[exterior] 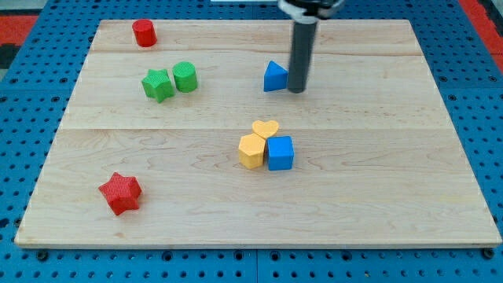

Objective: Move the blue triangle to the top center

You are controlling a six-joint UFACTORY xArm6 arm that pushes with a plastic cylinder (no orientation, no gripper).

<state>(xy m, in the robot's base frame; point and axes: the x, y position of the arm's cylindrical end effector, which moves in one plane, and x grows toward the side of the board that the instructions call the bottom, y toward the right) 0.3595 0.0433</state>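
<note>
Pincer-less, my tip [296, 90] was moving close by the blue triangle's [274, 77] right side, up in the board's [393, 196] upper middle, well above the yellow heart [266, 128] and blue cube [280, 152].

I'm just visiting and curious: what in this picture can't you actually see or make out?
- My tip: whether it touches the blue triangle beside it on the view's left; the gap is too small to judge.
- The arm above the rod: cut off by the view's top edge.
- The yellow heart: its near side is hidden behind the yellow block and blue cube.
</note>
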